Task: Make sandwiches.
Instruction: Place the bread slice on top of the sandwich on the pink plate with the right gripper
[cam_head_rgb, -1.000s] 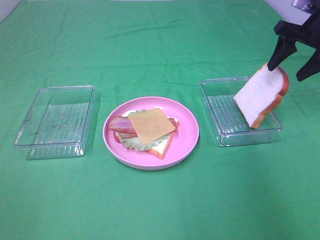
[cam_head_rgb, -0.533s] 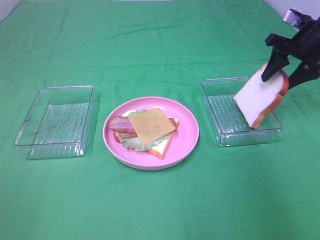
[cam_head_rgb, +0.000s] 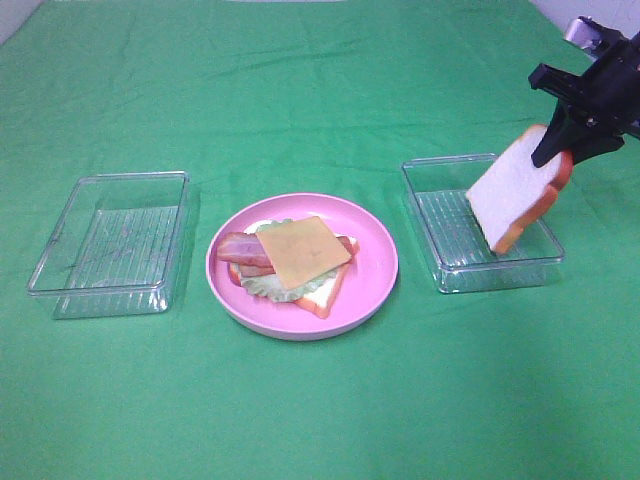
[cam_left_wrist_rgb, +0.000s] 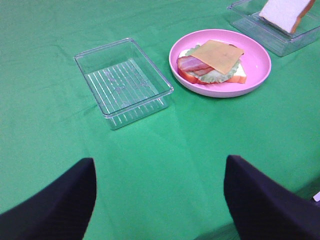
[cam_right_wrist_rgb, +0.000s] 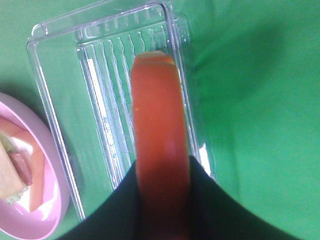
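**One slice in the grip, one stack waiting**

Right gripper: jaws closed down on the top crust of the bread slice. Wrist view shows both fingers pressed against the orange-brown crust, one each side, no gap. Slice hangs tilted, its low corner down inside the right tray, toward that tray's near side. Whether the corner touches the tray floor, cannot tell.

Left gripper: jaws wide apart, nothing between them, hanging over bare green cloth near the front edge.

Open sandwich sits at the middle of the pink plate, between the two trays: bread at the bottom, lettuce, bacon, cheese square on top. No lid slice yet. Left tray holds nothing.

Risks, as I judge them:
- Grip is on the crust edge only. Slice may swing or pivot between the fingers on the lift.
- Low corner could catch the tray wall and drag the light tray along.
- Cheese lies askew; a crooked landing may push it, or the bacon, off the stack.
- Slice comes in tilted, so it wants levelling before release, else it lands on edge.
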